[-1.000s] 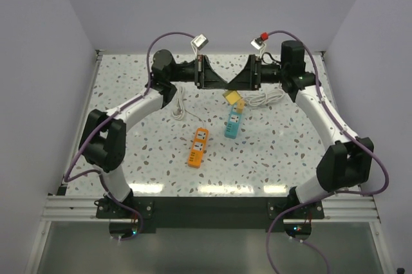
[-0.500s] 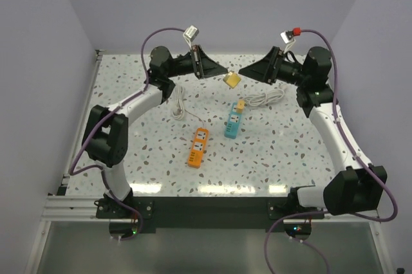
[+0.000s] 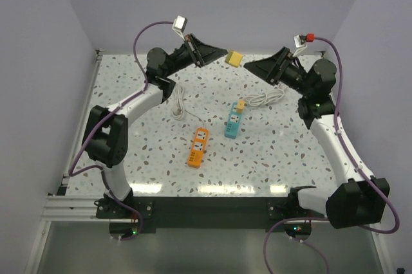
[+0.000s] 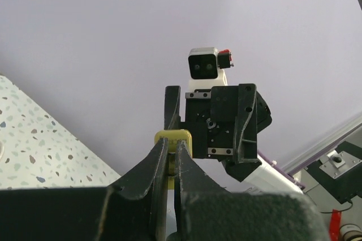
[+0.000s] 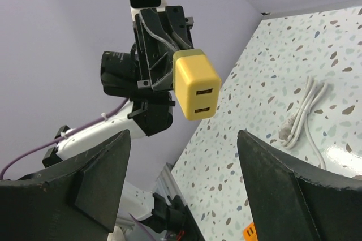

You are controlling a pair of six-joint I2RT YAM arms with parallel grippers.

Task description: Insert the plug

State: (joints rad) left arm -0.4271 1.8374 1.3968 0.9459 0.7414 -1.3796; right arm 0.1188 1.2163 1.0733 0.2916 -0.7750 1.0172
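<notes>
**A:** Where is the plug from above?

**B:** The plug point(image 3: 234, 59) hangs in the air at 12 o'clock, over the desk's point(image 3: 129, 87) far edge, clamped in the left gripper point(image 3: 222, 54). The right gripper point(image 3: 250, 65) faces it from 3 o'clock, jaws apart, not touching. It looks like a handover, probably to get a better hold before going to the teal strip point(image 3: 233, 121).

**A:** Left wrist?

**B:** Both fingers pinch the yellow block's near end, which leaves its body free for the other arm.

**A:** Right wrist?

**B:** Its fingers stand wide at 8 and 4 o'clock. The plug sits between and beyond them, its two-slot face turned this way.

**A:** The surroundings?

**B:** Glossy speckled desk, a white cable point(image 5: 300, 111), plain lilac walls.
</notes>
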